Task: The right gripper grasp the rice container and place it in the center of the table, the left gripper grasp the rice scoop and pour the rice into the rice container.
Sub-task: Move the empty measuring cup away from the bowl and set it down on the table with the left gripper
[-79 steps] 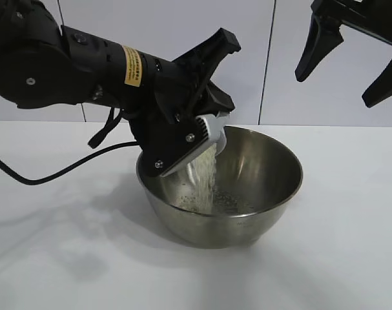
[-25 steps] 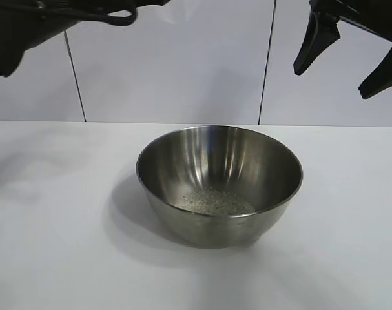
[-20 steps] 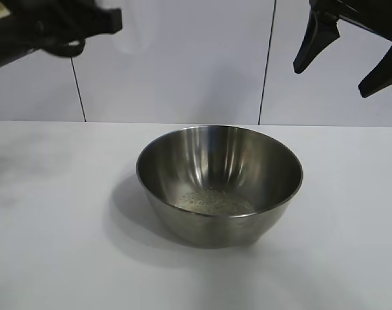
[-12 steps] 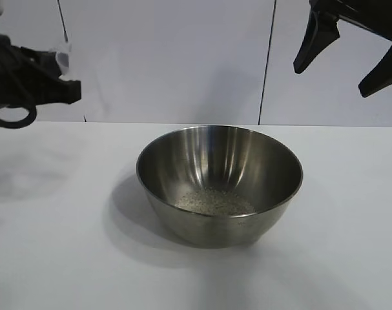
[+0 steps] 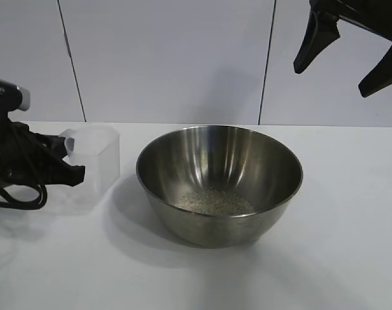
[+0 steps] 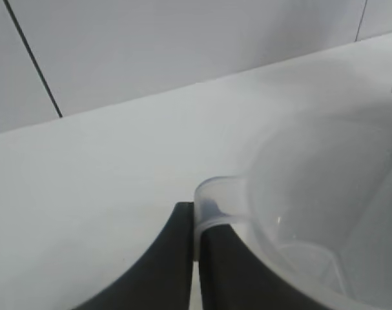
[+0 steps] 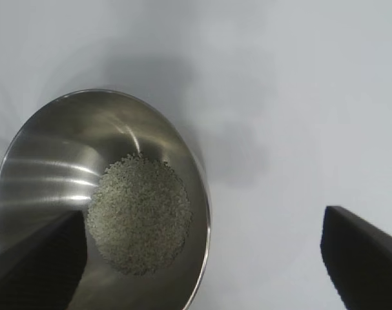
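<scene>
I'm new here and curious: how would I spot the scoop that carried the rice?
Find the big shiny steel bowl mid-table, rice in its bottom. Just beside it, toward the left arm, is a small see-through plastic cup, pinched by its handle in the left gripper. It is clear and empty.

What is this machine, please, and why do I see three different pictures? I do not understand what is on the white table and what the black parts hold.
These are two robot arms, each ending in a two-fingered claw. One picture is taken from outside, facing both arms; the other two come from small cameras on each arm's wrist.

On the white table stands a steel bowl, the rice container, with a small heap of rice at its bottom. The right wrist camera looks down into it.

The left gripper, at the left edge of the outside picture, is shut on the handle of a clear plastic rice scoop, low beside the bowl. The scoop looks empty.

The right gripper hangs open above the bowl, holding nothing.
</scene>
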Action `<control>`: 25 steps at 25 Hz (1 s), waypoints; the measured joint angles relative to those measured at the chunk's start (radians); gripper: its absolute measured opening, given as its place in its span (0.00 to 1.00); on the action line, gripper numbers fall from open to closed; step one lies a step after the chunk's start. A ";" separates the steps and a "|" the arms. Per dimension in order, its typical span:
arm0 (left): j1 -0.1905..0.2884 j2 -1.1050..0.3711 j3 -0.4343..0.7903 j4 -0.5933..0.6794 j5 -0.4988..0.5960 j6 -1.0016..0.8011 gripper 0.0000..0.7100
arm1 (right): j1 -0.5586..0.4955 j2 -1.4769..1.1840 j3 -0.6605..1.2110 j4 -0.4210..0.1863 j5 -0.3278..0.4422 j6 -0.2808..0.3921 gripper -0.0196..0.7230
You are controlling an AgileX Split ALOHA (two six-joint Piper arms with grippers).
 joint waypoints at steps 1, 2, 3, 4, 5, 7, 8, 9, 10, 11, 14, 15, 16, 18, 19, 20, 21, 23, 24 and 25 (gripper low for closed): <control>0.000 0.010 0.000 -0.005 -0.001 0.000 0.01 | 0.000 0.000 0.000 0.000 0.000 0.000 0.95; 0.000 0.018 -0.001 -0.010 -0.001 0.000 0.01 | 0.000 0.000 0.000 0.000 0.000 0.000 0.95; 0.000 0.028 -0.001 -0.014 -0.002 0.000 0.01 | 0.000 0.000 0.000 0.000 0.000 0.000 0.95; 0.000 0.037 -0.001 -0.016 -0.004 0.000 0.01 | 0.000 0.000 0.000 0.000 0.000 0.000 0.95; 0.000 0.050 -0.001 -0.016 -0.006 0.000 0.01 | 0.000 0.000 0.000 0.000 0.000 0.000 0.95; 0.000 0.073 -0.001 -0.016 -0.009 0.000 0.01 | 0.000 0.000 0.000 0.000 0.000 0.000 0.95; 0.001 0.080 -0.001 -0.017 -0.016 -0.001 0.01 | 0.000 0.000 0.000 0.000 0.000 0.000 0.95; 0.002 0.083 -0.001 -0.017 -0.022 -0.002 0.01 | 0.000 0.000 0.000 0.000 0.000 0.000 0.95; 0.003 0.083 -0.001 -0.017 -0.022 -0.002 0.02 | 0.000 0.000 0.000 0.000 0.000 0.000 0.95; 0.004 0.083 -0.001 -0.017 -0.022 -0.002 0.04 | 0.000 0.000 0.000 0.000 0.000 0.000 0.95; 0.005 0.083 -0.001 -0.016 -0.022 -0.002 0.20 | 0.000 0.000 0.000 -0.001 0.000 0.000 0.95; 0.005 0.083 -0.001 -0.016 -0.022 -0.002 0.30 | 0.000 0.000 0.000 -0.001 0.000 0.000 0.95; 0.005 0.083 -0.001 -0.016 -0.022 -0.003 0.41 | 0.000 0.000 0.000 -0.001 0.000 -0.001 0.95; 0.005 0.083 -0.001 -0.016 -0.022 -0.008 0.61 | 0.000 0.000 0.000 -0.001 0.000 -0.003 0.95; 0.005 0.083 0.000 -0.016 -0.022 -0.016 0.70 | 0.000 0.000 0.000 -0.001 0.000 -0.002 0.95; 0.005 0.083 0.004 -0.016 -0.022 -0.020 0.76 | 0.000 0.000 0.000 -0.001 0.000 -0.003 0.95; 0.005 0.083 0.012 -0.016 -0.023 -0.025 0.80 | 0.000 0.000 0.000 -0.001 0.000 -0.004 0.95; 0.005 0.083 0.036 -0.016 -0.023 -0.029 0.83 | 0.000 0.000 0.000 -0.001 0.000 -0.005 0.95; 0.005 0.083 0.053 -0.016 -0.023 -0.029 0.84 | 0.000 0.000 0.000 -0.001 0.000 -0.006 0.95; 0.005 0.083 0.071 -0.016 -0.023 -0.029 0.85 | 0.000 0.000 0.000 -0.001 0.000 -0.007 0.95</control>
